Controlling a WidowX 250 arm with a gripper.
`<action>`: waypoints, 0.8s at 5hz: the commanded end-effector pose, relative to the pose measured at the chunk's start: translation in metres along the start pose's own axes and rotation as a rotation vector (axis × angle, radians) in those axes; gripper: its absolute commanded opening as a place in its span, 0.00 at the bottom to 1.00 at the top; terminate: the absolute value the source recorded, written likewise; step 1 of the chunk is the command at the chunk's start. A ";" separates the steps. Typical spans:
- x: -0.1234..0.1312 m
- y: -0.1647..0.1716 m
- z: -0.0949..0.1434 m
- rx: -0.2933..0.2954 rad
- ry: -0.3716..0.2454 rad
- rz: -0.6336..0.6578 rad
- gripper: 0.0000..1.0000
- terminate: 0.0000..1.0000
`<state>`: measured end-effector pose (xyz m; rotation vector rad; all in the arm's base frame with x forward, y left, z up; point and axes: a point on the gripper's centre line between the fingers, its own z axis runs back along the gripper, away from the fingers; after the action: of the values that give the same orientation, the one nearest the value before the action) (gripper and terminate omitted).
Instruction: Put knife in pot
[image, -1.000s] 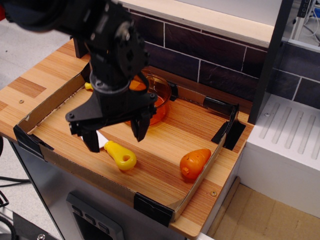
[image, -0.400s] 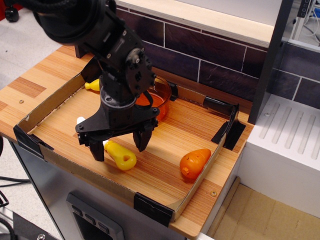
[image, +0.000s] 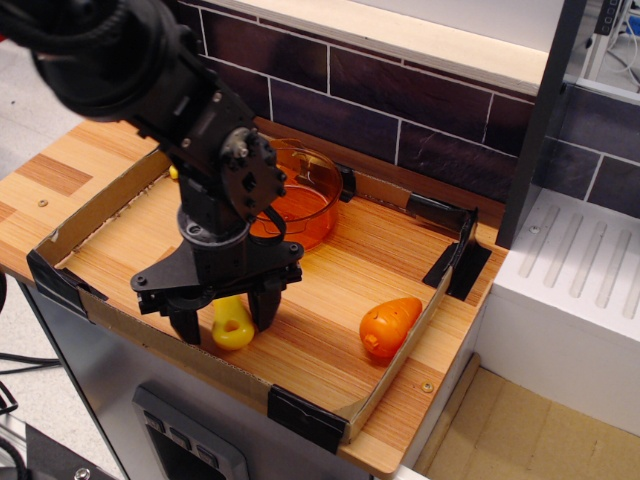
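From my feed: gripper (image: 225, 322) is low over the tray floor, fingers pointing down, jaws spread and straddling the knife (image: 232, 325). I see only the yellow handle end with its hole, sitting in the gap between the two fingertips; left finger (image: 186, 322) is just beside one side of it, right finger (image: 264, 308) just beside the other. Can't tell if either finger touches the handle. The blade is hidden under the wrist body, so its direction is not readable. Knife lies flat on the wood, nothing pinched as far as I can see.

Pot (image: 310, 180) is behind the gripper, up-frame and slightly to the right, partly covered by the arm. It stands upright near the tray's back wall. Translucent orange, what I can see of the inside holds no object; the part behind the arm I can't check. Knife and pot are apart, with the arm's bulk between them.

Cardboard tray (image: 395, 370) with low walls and black corner clips holds everything. Orange carrot toy (image: 390, 326) lies to the right of the gripper, near the tray's right wall, well apart from the knife. Small yellow bit (image: 174, 172) peeks out behind the arm on the far left side; too little visible to identify.
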<state>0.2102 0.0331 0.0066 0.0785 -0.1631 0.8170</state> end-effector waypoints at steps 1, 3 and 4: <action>0.007 -0.007 0.010 -0.048 -0.019 0.015 0.00 0.00; 0.021 -0.010 0.067 -0.095 -0.047 0.131 0.00 0.00; 0.022 -0.019 0.091 -0.119 -0.070 0.210 0.00 0.00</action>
<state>0.2233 0.0270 0.0902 -0.0048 -0.2475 1.0217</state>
